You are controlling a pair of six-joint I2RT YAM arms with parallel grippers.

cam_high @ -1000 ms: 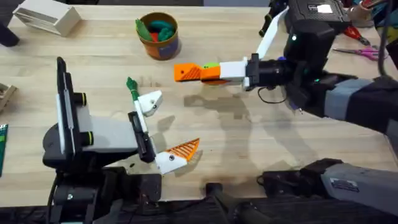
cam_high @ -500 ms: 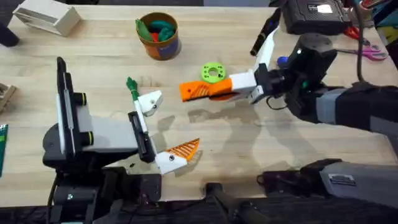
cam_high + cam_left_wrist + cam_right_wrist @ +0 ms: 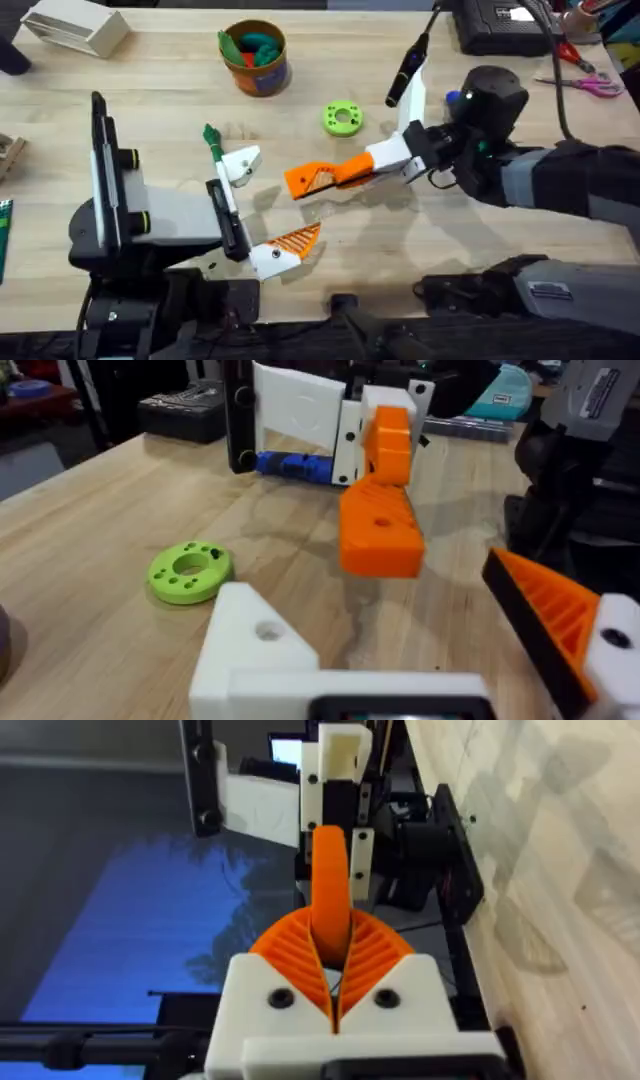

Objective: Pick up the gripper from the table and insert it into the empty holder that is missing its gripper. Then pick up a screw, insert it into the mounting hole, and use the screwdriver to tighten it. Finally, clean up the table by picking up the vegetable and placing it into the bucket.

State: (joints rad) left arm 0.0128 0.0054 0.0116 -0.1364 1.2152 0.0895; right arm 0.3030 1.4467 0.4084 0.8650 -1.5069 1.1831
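Observation:
My right gripper is shut on the orange ribbed gripper, held low over the table's middle and pointing at my left arm. In the left wrist view the gripper hangs just beyond the holder, a white pointed finger with a small hole. My left gripper is open; its other finger carries an orange pad. The dark green vegetable lies by the holder. The bucket stands at the back. The blue screwdriver lies partly behind the right arm. The screw is in the green ring.
A bright green ring lies behind the right gripper. A white box sits at the far left corner. Scissors and a black case lie at the far right. The bucket holds green and red toys.
The right gripper has swung down and left with the orange gripper, from near the green ring toward the left gripper's fingers. The ring is now uncovered. The left arm stayed still.

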